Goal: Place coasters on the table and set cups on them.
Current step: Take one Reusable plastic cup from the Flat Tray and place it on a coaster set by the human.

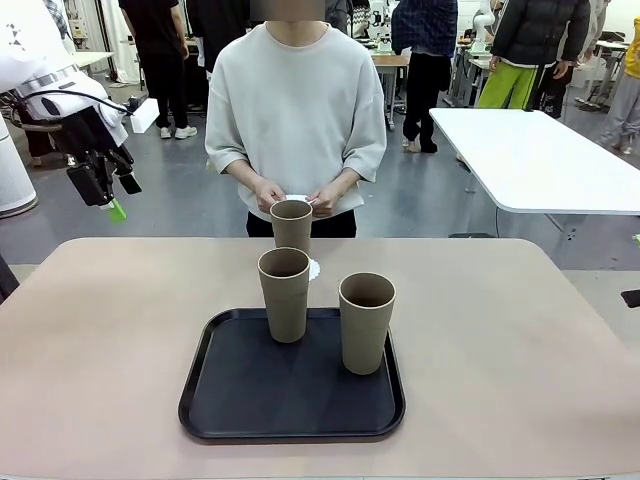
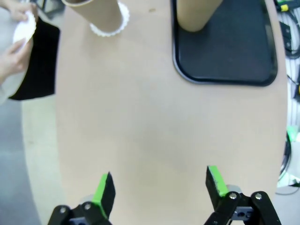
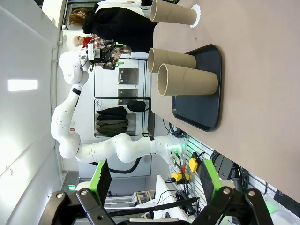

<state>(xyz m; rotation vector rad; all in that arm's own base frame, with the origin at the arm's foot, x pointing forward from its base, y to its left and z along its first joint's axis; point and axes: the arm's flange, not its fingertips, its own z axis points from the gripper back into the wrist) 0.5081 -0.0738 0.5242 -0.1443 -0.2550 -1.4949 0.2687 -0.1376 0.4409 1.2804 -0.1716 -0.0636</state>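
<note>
tan cup (image 1: 291, 222) on a coaster (image 1: 314, 269); two more on the tray (image 1: 240, 400); both grippers empty.
cup on coaster stands upright on the table (image 1: 520, 340), just beyond the tray's far edge, the lacy rim showing at its base. tray sits at the table's near edge, about mid-width. left tray cup (image 1: 285, 295) upright near the tray's far edge. right tray cup (image 1: 366, 322) upright toward its right edge, apart from the other. person at the table's far edge, hands (image 1: 270, 193) together above the far cup, holding a second coaster (image 2: 24, 29). left gripper (image 1: 120, 198) raised by the table's left end, fingers spread wide, nothing between them. right gripper (image 3: 152, 171) off the table's right side, fingers likewise wide apart, gripping nothing.
</note>
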